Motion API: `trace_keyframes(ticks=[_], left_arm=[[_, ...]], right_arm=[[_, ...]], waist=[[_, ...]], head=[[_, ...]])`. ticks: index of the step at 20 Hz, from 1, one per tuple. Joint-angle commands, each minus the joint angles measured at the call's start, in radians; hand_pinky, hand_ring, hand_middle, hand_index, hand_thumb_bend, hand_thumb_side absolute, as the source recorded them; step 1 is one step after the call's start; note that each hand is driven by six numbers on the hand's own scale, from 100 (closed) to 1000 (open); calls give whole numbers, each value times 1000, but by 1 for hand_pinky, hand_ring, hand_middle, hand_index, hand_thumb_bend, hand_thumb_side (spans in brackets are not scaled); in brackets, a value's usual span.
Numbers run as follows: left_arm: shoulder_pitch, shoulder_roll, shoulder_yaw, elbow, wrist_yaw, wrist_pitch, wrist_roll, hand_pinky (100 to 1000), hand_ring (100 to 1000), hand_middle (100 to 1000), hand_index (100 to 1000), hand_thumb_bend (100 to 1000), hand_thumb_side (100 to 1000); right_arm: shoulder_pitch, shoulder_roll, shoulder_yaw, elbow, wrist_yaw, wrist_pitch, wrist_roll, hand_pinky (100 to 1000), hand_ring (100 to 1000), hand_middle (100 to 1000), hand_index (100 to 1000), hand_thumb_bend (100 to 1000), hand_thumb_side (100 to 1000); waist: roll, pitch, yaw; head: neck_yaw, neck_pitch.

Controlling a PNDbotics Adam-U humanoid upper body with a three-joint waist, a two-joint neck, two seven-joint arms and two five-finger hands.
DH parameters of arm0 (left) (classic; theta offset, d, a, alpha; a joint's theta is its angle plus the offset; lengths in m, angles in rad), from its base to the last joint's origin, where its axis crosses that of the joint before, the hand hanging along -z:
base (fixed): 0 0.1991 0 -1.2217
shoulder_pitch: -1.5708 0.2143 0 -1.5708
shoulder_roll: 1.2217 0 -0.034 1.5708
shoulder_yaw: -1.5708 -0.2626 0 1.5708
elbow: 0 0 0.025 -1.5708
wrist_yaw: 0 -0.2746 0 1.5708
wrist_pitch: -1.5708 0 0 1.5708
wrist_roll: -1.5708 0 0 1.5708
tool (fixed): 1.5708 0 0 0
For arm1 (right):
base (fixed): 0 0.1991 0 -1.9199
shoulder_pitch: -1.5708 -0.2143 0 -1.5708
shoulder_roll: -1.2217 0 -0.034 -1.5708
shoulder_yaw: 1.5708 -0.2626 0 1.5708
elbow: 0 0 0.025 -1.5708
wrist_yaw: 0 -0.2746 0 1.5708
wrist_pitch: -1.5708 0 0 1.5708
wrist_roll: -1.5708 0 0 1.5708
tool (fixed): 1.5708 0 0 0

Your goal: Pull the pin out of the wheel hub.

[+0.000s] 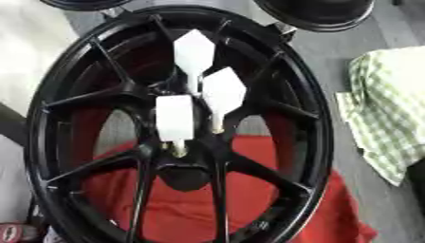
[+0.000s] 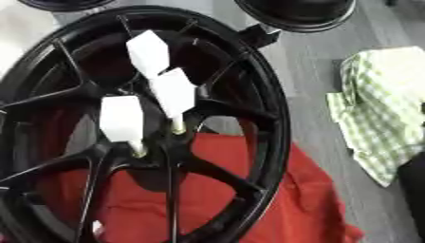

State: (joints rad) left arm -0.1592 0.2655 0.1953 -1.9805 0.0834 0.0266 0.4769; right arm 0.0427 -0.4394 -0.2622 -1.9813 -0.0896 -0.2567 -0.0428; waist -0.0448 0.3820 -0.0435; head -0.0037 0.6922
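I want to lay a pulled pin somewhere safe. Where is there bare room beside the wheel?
The clearest patch is the grey floor between the black wheel and the green checked cloth. The red cloth at the wheel's lower right is also bare. The hub is crowded: three white-handled pins stand close together among the spokes. Neither hand shows.

No legible txt or nos. anywhere; white pin (image 1: 175,117) tags seemingly blank.
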Motion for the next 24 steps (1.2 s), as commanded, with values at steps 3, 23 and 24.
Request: trace_keyframes(ticks=[3,23,24], left_arm=[[2,29,4,-19,-1,-3,1,762,576,656,669,100,807],[-4,81,12,-19,-22,-9,13,767,576,657,669,100,796],[-5,83,10,-19,-22,-9,13,767,576,656,669,100,796]], right_arm=[[18,-241,9,-19,42,-137,4,866,791,610,736,100,199],[-119,-848,178,-19,176,-266,74,838,786,643,753,201,136],[-133,-860,195,-19,180,-267,84,838,786,644,753,210,140]], waist=[[1,-28,-3],[-39,-25,10],[-41,-24,11]], head=[[-8,0],[-31,-19],[-33,-22]])
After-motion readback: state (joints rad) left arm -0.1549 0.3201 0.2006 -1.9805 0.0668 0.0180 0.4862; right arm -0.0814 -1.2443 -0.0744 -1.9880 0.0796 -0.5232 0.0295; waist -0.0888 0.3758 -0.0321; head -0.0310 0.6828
